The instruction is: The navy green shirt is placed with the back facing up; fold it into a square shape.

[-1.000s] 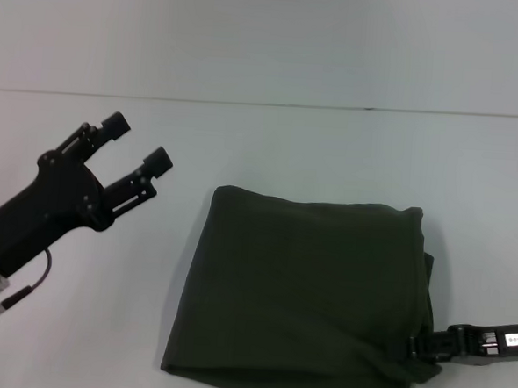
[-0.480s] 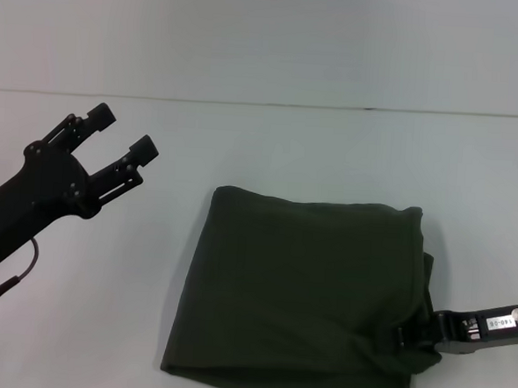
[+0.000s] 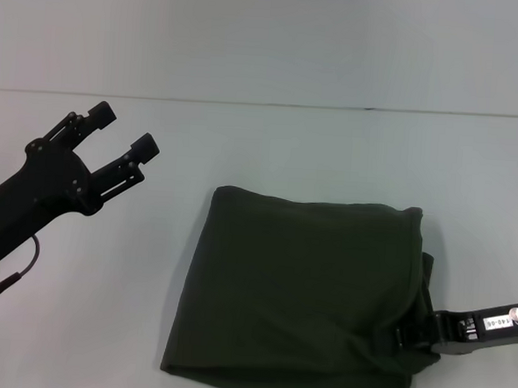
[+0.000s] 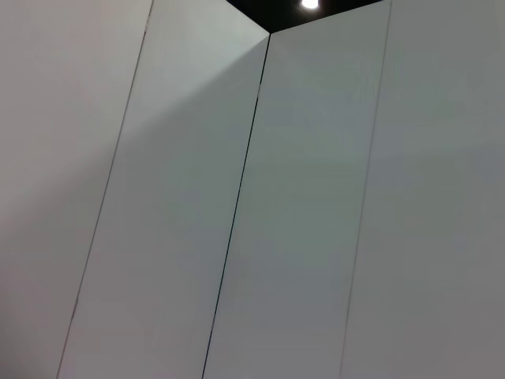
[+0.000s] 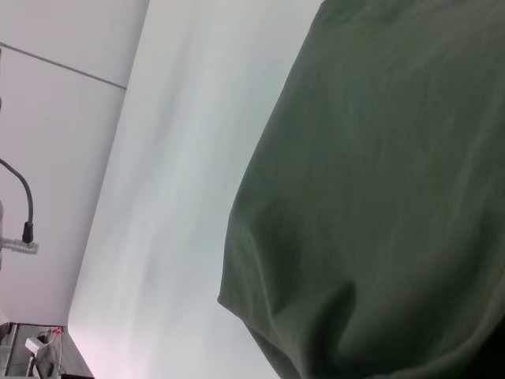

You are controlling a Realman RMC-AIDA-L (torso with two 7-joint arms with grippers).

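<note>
The navy green shirt (image 3: pixel 297 284) lies folded into a rough square, plain side up, on the white table (image 3: pixel 332 154) right of centre. The right wrist view is mostly filled with its cloth (image 5: pixel 379 197) at close range, with a soft crease near the edge. My right gripper (image 3: pixel 406 337) reaches in low from the right and its tip is against the shirt's near right corner, partly buried in the cloth. My left gripper (image 3: pixel 122 128) is raised over the bare table, well left of the shirt, open and holding nothing.
The table's back edge meets a pale wall (image 3: pixel 269 36). The left wrist view shows only white wall panels (image 4: pixel 300 205) and a ceiling light. A cable (image 3: pixel 21 272) hangs from the left arm.
The left arm drew back to the left, then held still. The right gripper slid slightly left into the shirt's corner.
</note>
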